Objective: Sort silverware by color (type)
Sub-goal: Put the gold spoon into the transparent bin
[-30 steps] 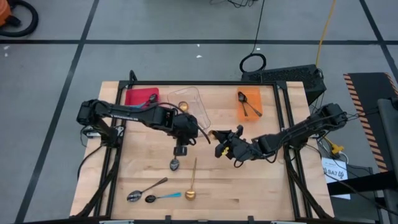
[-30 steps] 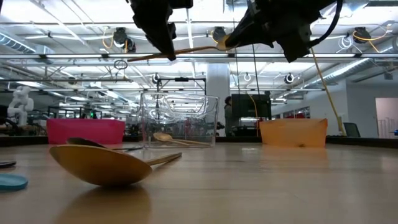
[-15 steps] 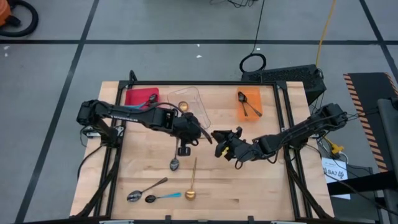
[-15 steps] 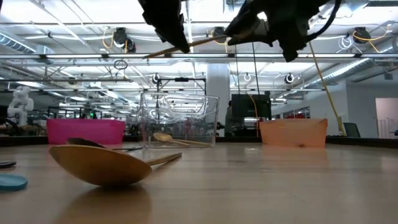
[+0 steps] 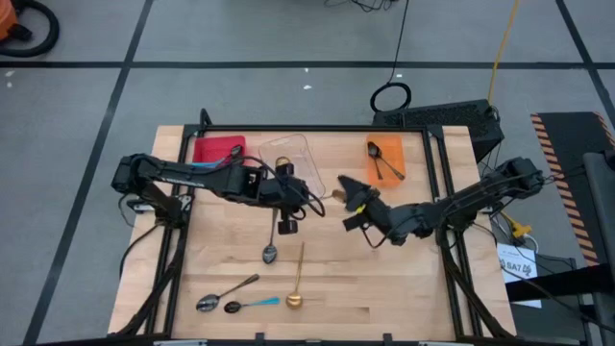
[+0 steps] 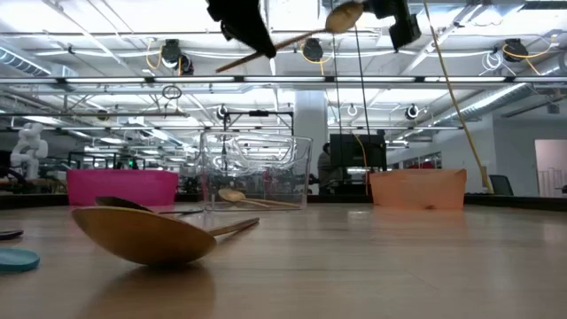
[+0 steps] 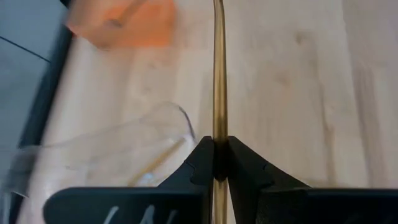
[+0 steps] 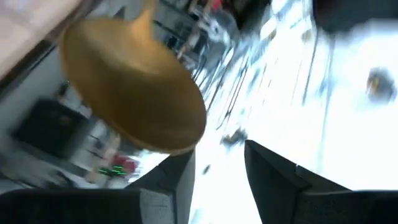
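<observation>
The left gripper (image 7: 214, 163) pinches a gold spoon's (image 7: 218, 74) handle between closed fingers. The right gripper (image 8: 217, 171) stands open, the bowl just beyond its fingertips.

a gold spoon (image 6: 292, 42) hangs in the air above the worktop (image 5: 404, 288), tilted, its slim handle pinched between dark fingers (image 7: 202, 165), bowl free. on the worktop, relative to the clear container (image 5: 303, 159): one gold spoon (image 5: 297, 281) and a dark silvery spoon (image 5: 270, 245) lie toward the front edge, and farther front-left lie a silvery spoon (image 5: 223, 294) and a blue-handled spoon (image 5: 252, 304). another gold spoon (image 5: 283, 163) rests inside it.
</observation>
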Robot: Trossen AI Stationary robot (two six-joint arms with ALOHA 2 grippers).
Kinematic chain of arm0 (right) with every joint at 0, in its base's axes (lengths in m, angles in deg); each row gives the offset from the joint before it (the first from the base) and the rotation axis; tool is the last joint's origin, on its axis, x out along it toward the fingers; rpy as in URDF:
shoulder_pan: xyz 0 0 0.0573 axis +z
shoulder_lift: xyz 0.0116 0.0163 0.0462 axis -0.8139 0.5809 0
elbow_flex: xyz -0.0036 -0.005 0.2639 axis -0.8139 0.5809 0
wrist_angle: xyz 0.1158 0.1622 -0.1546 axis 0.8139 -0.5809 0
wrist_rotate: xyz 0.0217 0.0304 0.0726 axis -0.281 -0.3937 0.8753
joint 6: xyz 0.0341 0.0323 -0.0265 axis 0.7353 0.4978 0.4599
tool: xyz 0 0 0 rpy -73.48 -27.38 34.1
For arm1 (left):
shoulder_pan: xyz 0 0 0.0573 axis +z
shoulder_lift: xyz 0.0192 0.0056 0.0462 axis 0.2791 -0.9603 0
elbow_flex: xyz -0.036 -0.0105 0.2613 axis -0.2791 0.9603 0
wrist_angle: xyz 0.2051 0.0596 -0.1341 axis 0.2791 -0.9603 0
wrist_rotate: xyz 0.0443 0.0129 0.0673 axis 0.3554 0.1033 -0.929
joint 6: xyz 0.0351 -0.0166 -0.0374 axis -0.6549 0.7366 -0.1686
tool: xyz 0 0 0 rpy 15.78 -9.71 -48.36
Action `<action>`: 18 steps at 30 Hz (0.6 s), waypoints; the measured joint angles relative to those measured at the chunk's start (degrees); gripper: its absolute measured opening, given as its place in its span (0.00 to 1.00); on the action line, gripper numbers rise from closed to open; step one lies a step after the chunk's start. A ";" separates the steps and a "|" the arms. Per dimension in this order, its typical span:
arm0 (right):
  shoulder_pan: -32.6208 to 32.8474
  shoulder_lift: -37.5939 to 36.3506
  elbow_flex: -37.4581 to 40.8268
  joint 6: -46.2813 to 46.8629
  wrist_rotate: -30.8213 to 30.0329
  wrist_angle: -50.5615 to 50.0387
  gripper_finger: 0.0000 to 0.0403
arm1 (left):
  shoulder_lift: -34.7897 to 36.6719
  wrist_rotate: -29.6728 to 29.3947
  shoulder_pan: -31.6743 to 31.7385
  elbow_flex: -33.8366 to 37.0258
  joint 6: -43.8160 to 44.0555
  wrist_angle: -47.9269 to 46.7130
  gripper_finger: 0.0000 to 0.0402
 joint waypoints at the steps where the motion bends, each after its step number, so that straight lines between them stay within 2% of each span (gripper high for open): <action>1: -0.09 -0.78 0.00 2.29 -0.91 1.75 0.33 | 0.25 -1.07 0.00 -0.03 0.17 1.06 0.06; 6: -1.44 -5.52 0.00 19.29 -2.89 9.77 0.31 | 2.47 -6.72 -0.81 -0.15 -0.05 3.67 0.06; 11: -4.50 -11.81 0.04 45.80 -6.99 11.43 0.29 | 2.89 -14.47 -2.69 0.02 -0.08 5.31 0.06; 16: -7.20 -17.78 1.96 66.43 -6.67 0.69 0.28 | 3.61 -22.05 -5.26 1.72 1.25 5.27 0.06; 18: -7.88 -19.83 3.87 74.62 -3.01 -5.71 0.28 | 4.90 -23.00 -6.33 3.98 2.41 6.30 0.06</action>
